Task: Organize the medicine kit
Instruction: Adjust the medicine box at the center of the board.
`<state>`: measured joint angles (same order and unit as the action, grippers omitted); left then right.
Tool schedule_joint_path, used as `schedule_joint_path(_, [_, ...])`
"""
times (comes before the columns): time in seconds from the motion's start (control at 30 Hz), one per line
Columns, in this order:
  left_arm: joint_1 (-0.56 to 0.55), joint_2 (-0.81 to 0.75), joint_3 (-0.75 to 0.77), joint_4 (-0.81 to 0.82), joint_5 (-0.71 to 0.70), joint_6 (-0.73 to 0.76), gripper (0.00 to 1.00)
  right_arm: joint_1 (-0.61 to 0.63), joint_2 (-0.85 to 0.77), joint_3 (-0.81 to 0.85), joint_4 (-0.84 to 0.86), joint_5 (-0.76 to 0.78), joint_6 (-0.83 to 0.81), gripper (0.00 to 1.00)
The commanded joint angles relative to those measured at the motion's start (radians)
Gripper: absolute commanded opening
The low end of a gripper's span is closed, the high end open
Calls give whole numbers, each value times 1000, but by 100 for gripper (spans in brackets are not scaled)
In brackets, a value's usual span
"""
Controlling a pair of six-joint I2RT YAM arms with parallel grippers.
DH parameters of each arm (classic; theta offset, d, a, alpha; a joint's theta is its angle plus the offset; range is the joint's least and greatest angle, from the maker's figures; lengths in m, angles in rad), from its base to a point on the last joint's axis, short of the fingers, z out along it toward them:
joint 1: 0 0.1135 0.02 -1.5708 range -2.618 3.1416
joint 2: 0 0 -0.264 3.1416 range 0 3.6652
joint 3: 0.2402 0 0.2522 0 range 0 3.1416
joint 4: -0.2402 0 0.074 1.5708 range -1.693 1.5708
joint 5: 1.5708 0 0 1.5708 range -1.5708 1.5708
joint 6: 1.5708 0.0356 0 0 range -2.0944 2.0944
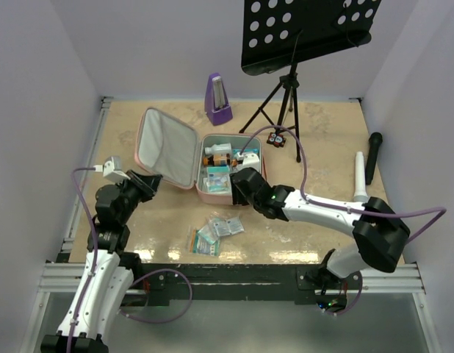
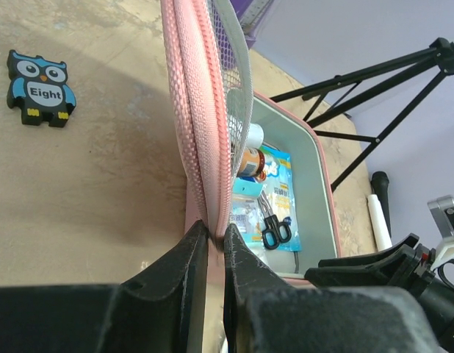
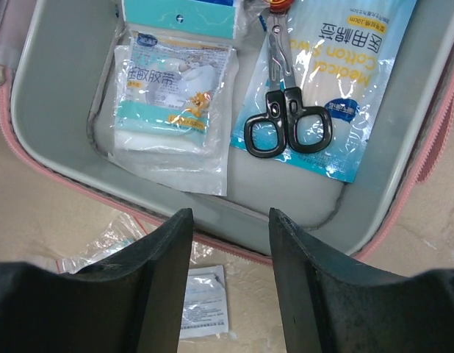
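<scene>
The pink medicine kit point(image 1: 168, 147) lies open on the table with its grey-lined lid propped up to the left. My left gripper point(image 2: 216, 232) is shut on the lid's pink zip edge point(image 2: 201, 110) at its near corner. In the tray point(image 3: 58, 110) lie black-handled scissors point(image 3: 286, 121) on a blue cotton-swab packet point(image 3: 359, 73), a gauze packet point(image 3: 172, 95) and a small bottle point(image 2: 250, 158). My right gripper point(image 3: 228, 217) hangs open over the tray's near rim, holding nothing. A white sachet point(image 3: 203, 301) lies on the table just below it.
Several loose packets point(image 1: 216, 232) lie in front of the kit. A purple metronome point(image 1: 217, 99) and a music stand's tripod point(image 1: 286, 95) stand behind it. A black microphone point(image 1: 374, 156) and white tube point(image 1: 360, 175) lie at right. An owl block point(image 2: 40, 87) sits left of the lid.
</scene>
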<state>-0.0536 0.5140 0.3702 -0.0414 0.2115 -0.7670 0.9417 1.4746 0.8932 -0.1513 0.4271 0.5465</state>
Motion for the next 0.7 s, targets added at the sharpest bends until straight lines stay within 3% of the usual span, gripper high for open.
schedule_joint_path(0.0, [-20, -41, -27, -3, 61, -20, 0, 0, -79, -48, 2, -10, 26, 49])
schedule_joint_path(0.13, [-32, -58, -25, -2, 86, -15, 0, 0, -120, -56, -14, -17, 44, 50])
schedule_joint_path(0.3, [-43, -51, -2, 15, 111, 11, 0, 0, -152, 140, -10, -66, 20, 58])
schedule_joint_path(0.47, [-43, -28, 45, 58, 138, 69, 0, 0, -22, 410, -5, -143, 4, 61])
schedule_joint_path(0.67, [-45, 11, 101, 87, 189, 123, 0, 0, 137, 570, 35, -243, 23, 61])
